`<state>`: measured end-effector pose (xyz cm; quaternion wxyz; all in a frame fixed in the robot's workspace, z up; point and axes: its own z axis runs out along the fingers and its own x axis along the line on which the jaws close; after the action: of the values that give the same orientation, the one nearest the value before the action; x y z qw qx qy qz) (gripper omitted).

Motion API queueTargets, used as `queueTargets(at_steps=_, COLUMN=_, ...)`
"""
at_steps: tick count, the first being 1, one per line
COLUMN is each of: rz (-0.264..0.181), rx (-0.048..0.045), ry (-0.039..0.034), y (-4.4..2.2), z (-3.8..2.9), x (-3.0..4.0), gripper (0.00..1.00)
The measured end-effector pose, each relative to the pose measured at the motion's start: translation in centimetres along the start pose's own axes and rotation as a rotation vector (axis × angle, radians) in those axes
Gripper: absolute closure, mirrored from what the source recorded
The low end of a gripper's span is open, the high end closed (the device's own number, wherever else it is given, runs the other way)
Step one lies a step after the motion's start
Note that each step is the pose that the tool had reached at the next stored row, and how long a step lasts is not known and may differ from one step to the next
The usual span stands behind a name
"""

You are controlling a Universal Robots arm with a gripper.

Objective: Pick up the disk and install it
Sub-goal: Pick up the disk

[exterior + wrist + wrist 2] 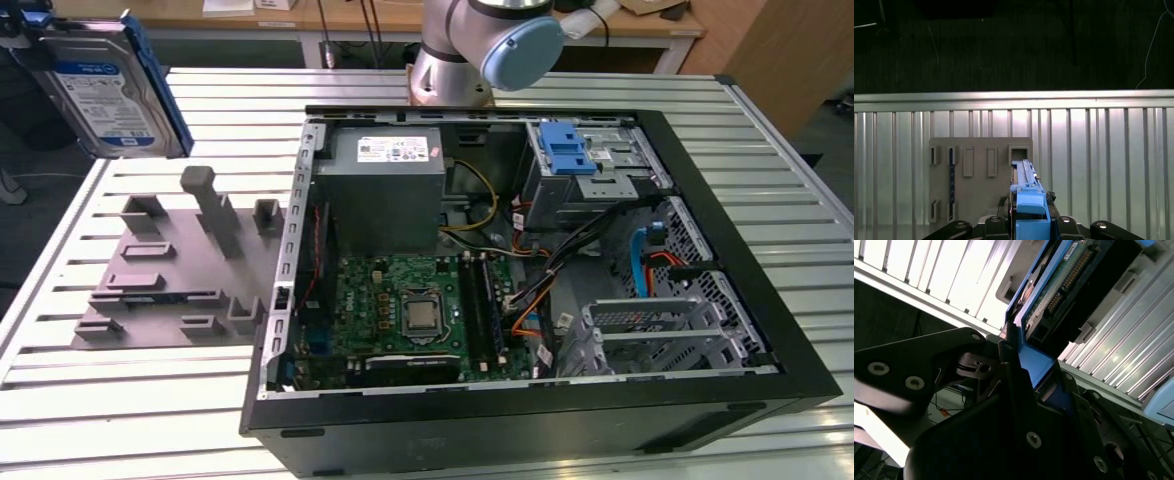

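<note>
Over the ribbed metal surface (pixel 134 400), our fingers (pixel 1014 380) are clamped on the flat silver blue-bracketed hard disk (pixel 107 85), its long axis pointing straight out from them.

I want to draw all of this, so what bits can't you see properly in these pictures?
Flat silver hard drive in its blue plastic bracket: exterior view, upper left corner covered by the gripper's fingers.
Its flat faces: first wrist view, the drive stands edge-on, both turned away.
Grey slotted holder plate: first wrist view, one part hidden behind the drive and the black gripper clamping it.
</note>
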<state>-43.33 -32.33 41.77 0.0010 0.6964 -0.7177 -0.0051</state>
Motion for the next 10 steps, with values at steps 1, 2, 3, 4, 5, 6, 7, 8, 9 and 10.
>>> queueTargets(at_steps=1, rz=0.000, rx=0.0000, ry=0.0000, y=0.00, z=-0.06, x=0.00, gripper=0.64)
queueTargets(at_steps=2, rz=0.000, rx=0.0001, ry=0.0000, y=0.00, z=-0.11, x=0.00, gripper=0.64)
queueTargets(at_steps=3, rz=0.000, rx=0.0000, ry=0.0000, y=0.00, z=-0.17, x=0.00, gripper=0.64)
queueTargets(at_steps=4, rz=0.000, rx=0.0000, ry=0.0000, y=0.00, z=-0.24, x=0.00, gripper=0.64)
queueTargets(at_steps=5, rz=0.000, rx=0.0000, ry=0.0000, y=0.00, z=-0.31, x=0.00, gripper=0.64)
queueTargets(at_steps=6, rz=0.000, rx=0.0001, ry=0.0000, y=0.00, z=-0.37, x=0.00, gripper=0.64)
queueTargets(at_steps=7, rz=0.000, rx=0.0000, ry=0.0000, y=0.00, z=-0.43, x=0.00, gripper=0.64)
queueTargets(at_steps=8, rz=0.000, rx=0.0000, ry=0.0000, y=0.00, z=-0.49, x=0.00, gripper=0.64)
queueTargets(at_steps=9, rz=0.000, rx=0.0001, ry=0.0000, y=0.01, z=-0.54, x=0.00, gripper=0.64)
queueTargets(at_steps=10, rz=0.000, rx=0.0001, ry=0.0000, y=0.01, z=-0.59, x=0.00, gripper=0.64)
